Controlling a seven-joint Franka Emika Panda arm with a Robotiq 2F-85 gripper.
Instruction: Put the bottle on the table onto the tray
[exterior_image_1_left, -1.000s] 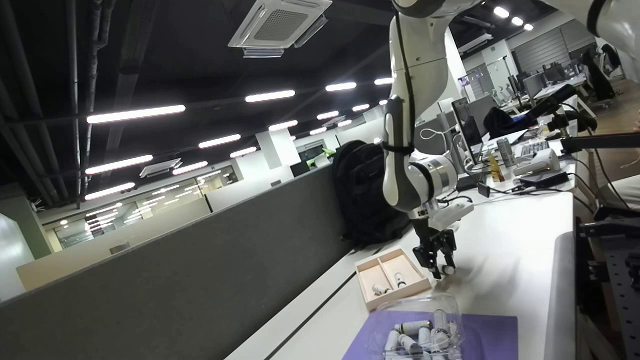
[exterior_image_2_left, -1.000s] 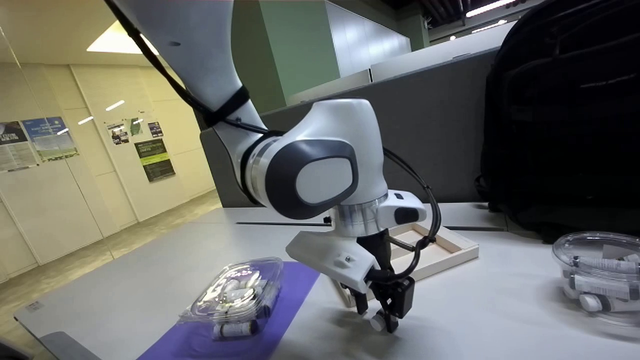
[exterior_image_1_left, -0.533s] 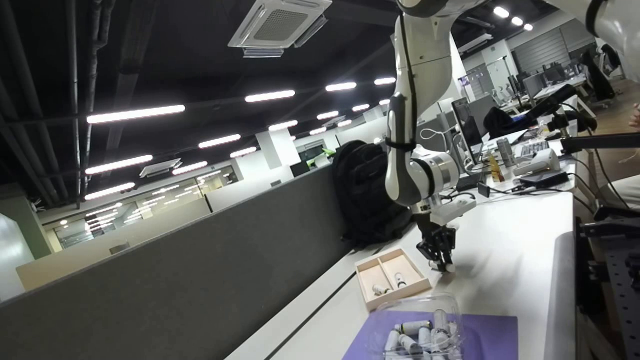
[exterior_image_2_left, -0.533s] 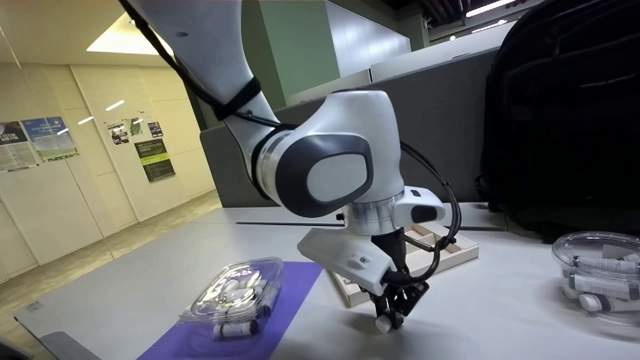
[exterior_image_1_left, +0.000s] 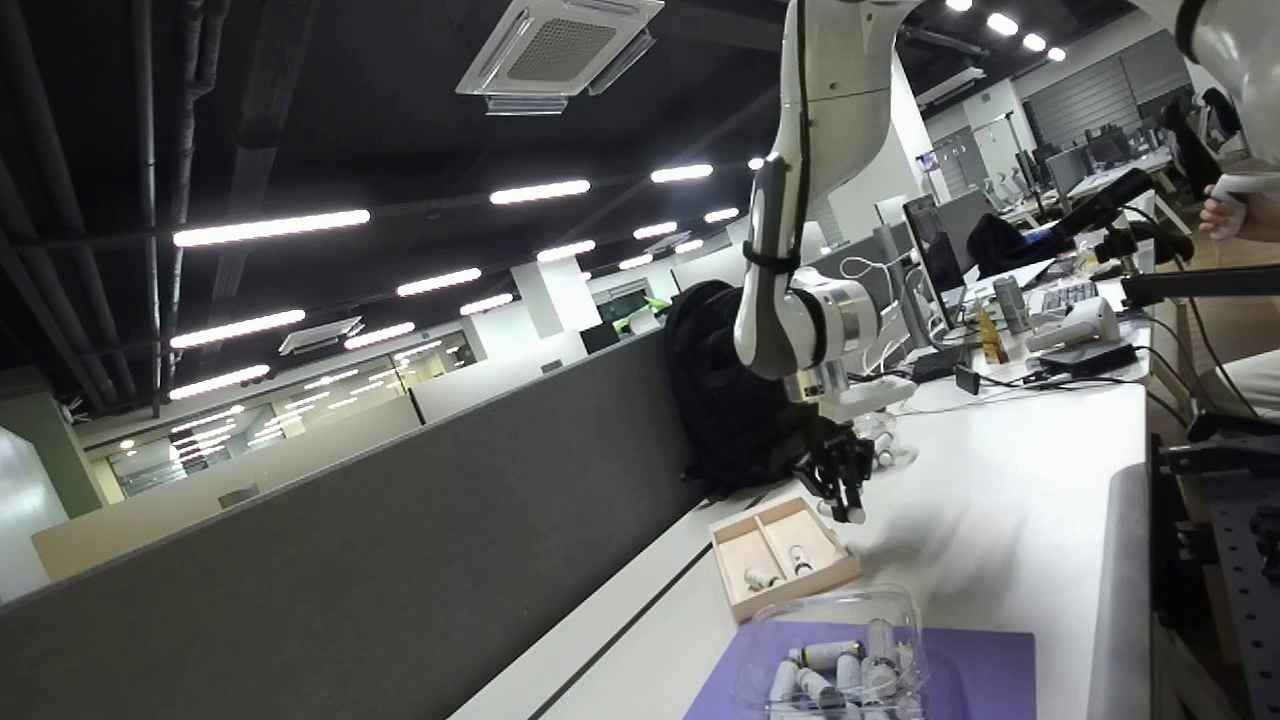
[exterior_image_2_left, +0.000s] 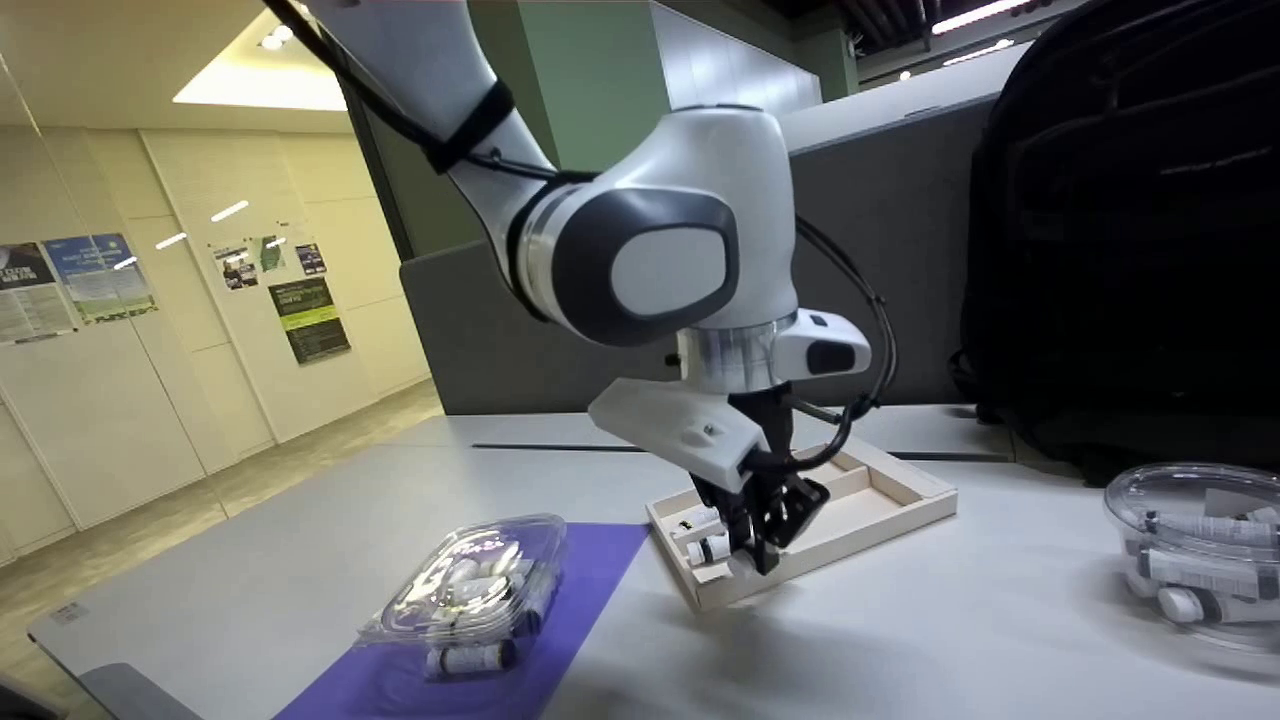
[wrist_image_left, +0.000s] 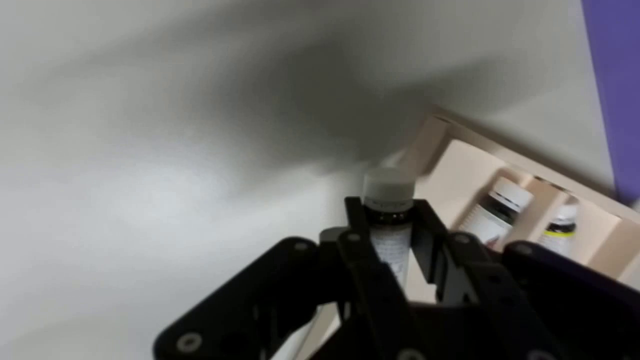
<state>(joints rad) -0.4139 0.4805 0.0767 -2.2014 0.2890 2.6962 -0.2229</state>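
Claw (wrist_image_left: 389, 210) with bottle (wrist_image_left: 391, 240) — higher, perhaps over tray (exterior_image_2_left: 870, 535)

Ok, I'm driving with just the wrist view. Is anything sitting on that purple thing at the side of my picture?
Observer: Yes. Both exterior views show a clear plastic container on the purple sheet, with small bottles inside.
Operator: Cool! Are there more bottles somewhere else I can't see?
Observer: Yep, in an exterior view a round clear tub holds some too.
Operator: And my bottle, is it really up in the air?
Observer: It is. In an exterior view the bottle is held up, clear of the table.
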